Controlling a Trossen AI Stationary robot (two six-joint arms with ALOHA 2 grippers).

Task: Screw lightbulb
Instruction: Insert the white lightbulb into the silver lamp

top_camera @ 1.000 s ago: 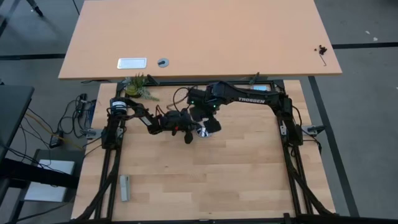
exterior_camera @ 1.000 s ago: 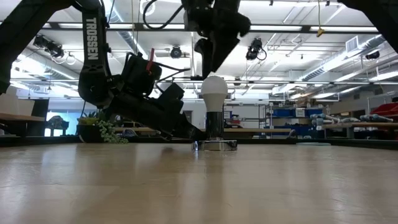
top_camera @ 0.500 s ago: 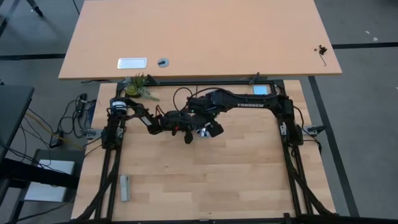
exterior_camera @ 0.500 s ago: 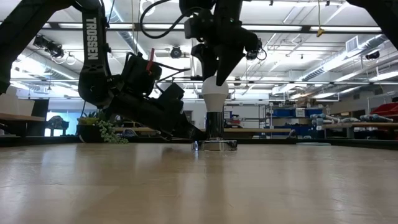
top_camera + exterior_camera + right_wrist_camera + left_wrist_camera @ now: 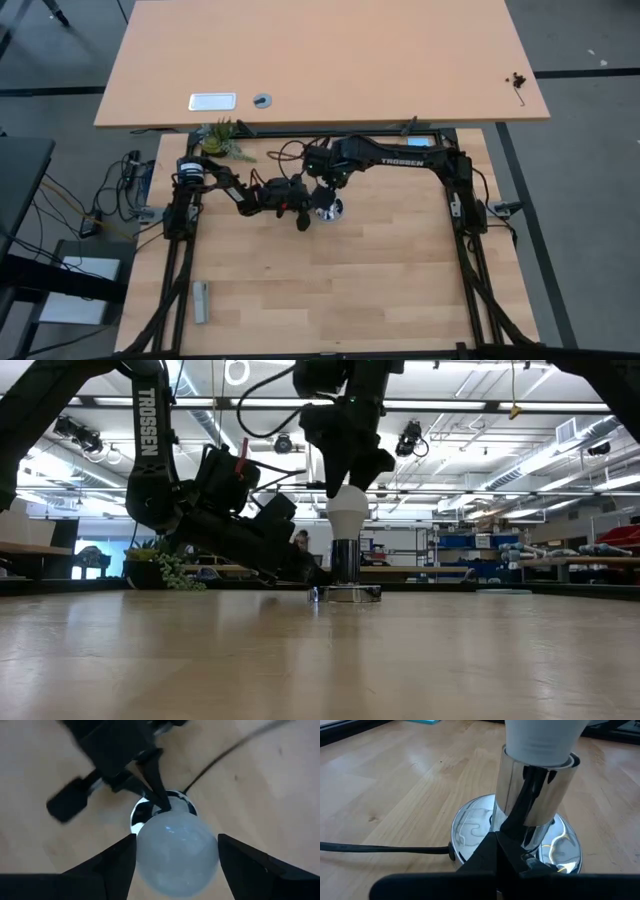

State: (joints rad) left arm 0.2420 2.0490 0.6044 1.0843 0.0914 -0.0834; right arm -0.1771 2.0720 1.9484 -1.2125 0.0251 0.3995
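Note:
The frosted-white lightbulb (image 5: pixel 348 512) stands upright in the shiny silver socket (image 5: pixel 345 565), whose round base (image 5: pixel 470 827) lies flat on the wooden table. My right gripper (image 5: pixel 177 837) points down over the bulb (image 5: pixel 176 847) and is open, with one finger on either side of the bulb's upper part. My left gripper (image 5: pixel 497 847) is shut and reaches low from the table's left to the socket's foot. A thin black cord (image 5: pixel 380 849) runs off from the base. My left gripper sets its shut fingertips (image 5: pixel 501 840) against the foot of the socket's stem (image 5: pixel 517 820), just above the round base. It comes slanting down from the table's left. The socket stands upright on the table. My right gripper: I cannot tell whether its fingers (image 5: pixel 125 852) touch the bulb.
A small grey block (image 5: pixel 201 302) lies near the table's front left. A green plant (image 5: pixel 222 138) sits at the far left edge, and a larger desk (image 5: pixel 320 60) stands beyond the table. Bare wood stretches in front of the socket.
My right gripper has come down from above the bulb and rolled about its own axis, so the bulb's top now sits between its fingers. The bulb and socket have kept their place.

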